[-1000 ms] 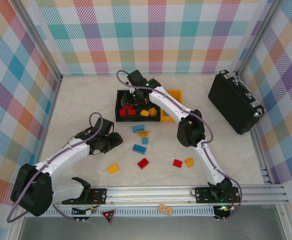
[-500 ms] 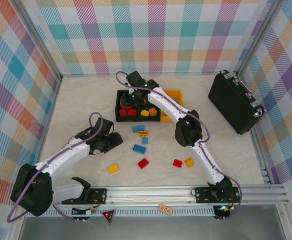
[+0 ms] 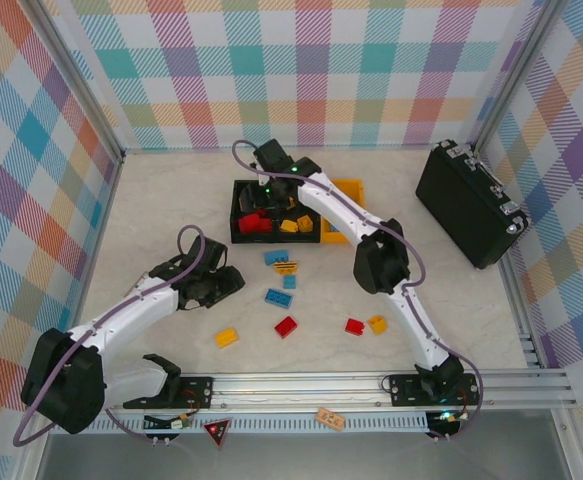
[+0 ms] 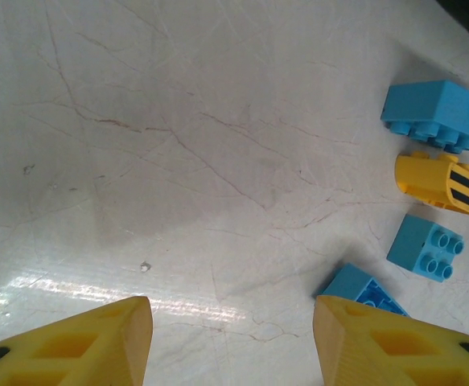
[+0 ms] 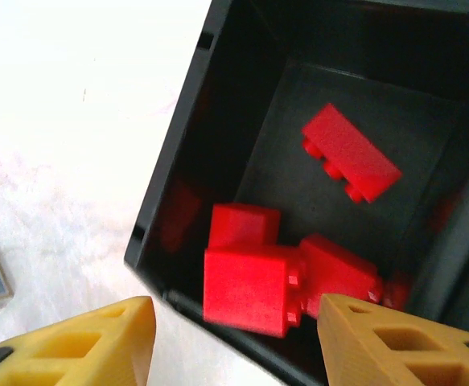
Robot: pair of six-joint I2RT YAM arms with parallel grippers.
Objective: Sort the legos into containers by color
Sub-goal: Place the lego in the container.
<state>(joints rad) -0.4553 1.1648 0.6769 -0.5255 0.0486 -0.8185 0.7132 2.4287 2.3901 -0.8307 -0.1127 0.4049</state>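
**Right pincer spread wide above the red bin**

The row of containers (image 3: pixel 271 238) is taken as the mark. Over its left black bin (image 5: pixel 218 121) the right gripper (image 5: pixel 234 346) is held with its fingers wide apart and nothing clamped. Inside, red legos (image 5: pixel 351 153) are seen. One red brick (image 5: pixel 250 289) is caught between the fingers, touched by neither and overlapping the bin's near rim; whether it is resting cannot be told.

The right arm is stretched long from its base and bent at the elbow near-right of the row, with the wrist tipped down over the bin. Near-left of the row the left gripper (image 3: pixel 226 283) is held low, fingers parted and nothing gripped, with bare tabletop (image 4: pixel 178 161) beneath.

On the row's near side, loose bricks (image 3: pixel 286 326) are scattered. Open tabletop is seen behind the row and to its left, and a black case (image 3: pixel 468 203) is set well to its right.
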